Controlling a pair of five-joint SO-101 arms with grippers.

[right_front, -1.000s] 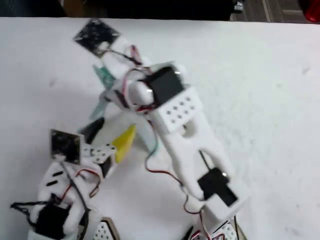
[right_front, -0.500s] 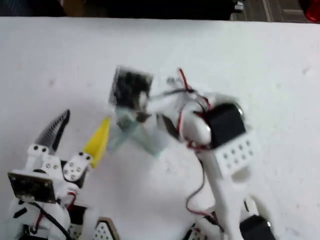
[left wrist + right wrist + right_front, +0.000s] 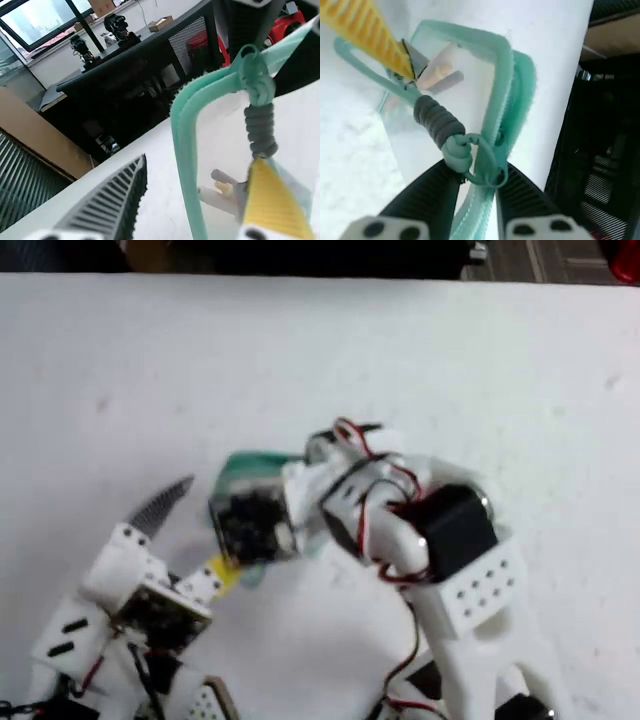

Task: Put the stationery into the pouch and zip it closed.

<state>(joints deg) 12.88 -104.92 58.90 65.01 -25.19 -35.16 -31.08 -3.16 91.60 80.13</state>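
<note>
A clear pouch with a teal zipper band (image 3: 248, 464) is held up off the white table. My right gripper (image 3: 475, 175) is shut on the band, just under the zip's ring and grey cord pull (image 3: 438, 123). Stationery (image 3: 440, 71) shows faintly inside the pouch. In the high view the right wrist's camera board (image 3: 252, 524) covers that grip. My left gripper (image 3: 200, 162) is open, with its black finger (image 3: 111, 200) on one side of the pouch's edge (image 3: 184, 165) and its yellow finger (image 3: 270, 205) on the other, just below the grey cord (image 3: 260, 126).
The white table (image 3: 470, 360) stretches wide and bare toward the back and right. The right arm (image 3: 455, 540) fills the near middle, and the left arm's base (image 3: 90, 640) sits at the near left corner. Dark furniture stands beyond the table's far edge.
The right arm has carried the pouch from the far left toward the middle and nearer. The left gripper drew back, opened wide, then turned in so its yellow finger meets the pouch.
</note>
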